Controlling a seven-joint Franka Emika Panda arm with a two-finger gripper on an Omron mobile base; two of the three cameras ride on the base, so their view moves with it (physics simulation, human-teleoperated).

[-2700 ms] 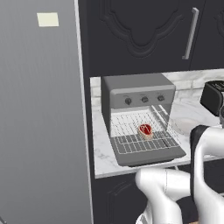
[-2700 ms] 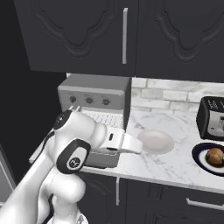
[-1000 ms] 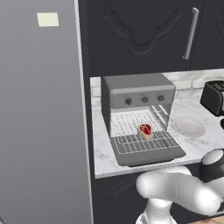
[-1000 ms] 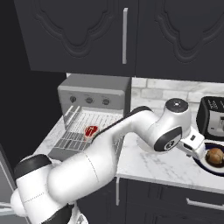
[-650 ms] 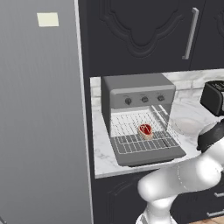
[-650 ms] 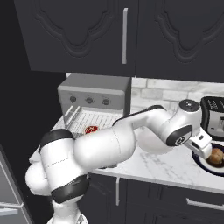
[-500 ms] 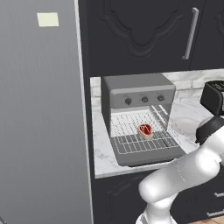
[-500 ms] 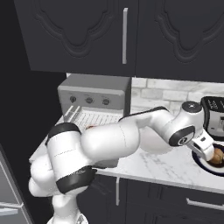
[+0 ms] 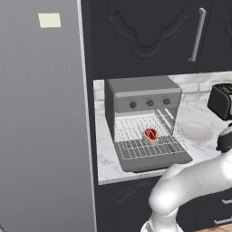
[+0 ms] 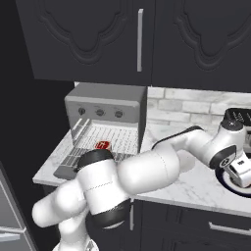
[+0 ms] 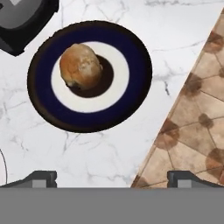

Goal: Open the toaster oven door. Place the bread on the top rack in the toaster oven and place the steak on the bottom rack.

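The toaster oven [image 9: 142, 95] stands on the counter with its door [image 9: 156, 161] folded down flat. The steak [image 9: 150, 134] lies on the wire rack [image 9: 136, 149] drawn out over the door, and the steak [image 10: 102, 145] appears in the right base view too. The bread [image 11: 81, 65] sits on a blue-rimmed plate [image 11: 135, 83] at the counter's right end. My gripper [image 11: 113, 179] hovers above that plate, open and holding nothing, with the bread ahead of its fingertips [image 11: 41, 177] and apart from them. My arm [image 10: 196, 144] reaches far right across the counter.
A black toaster [image 9: 222, 100] stands behind the plate, and its corner [image 11: 22, 19] is near the bread. A pale shallow dish [image 9: 195, 131] rests between oven and toaster. The counter edge [image 11: 164, 131] drops to tiled floor just right of the plate. A tall grey fridge [image 9: 43, 118] flanks the oven.
My arm has swung from the oven rightward across the counter, and the hand now sits over the bread's plate. The steak has stayed on the rack.
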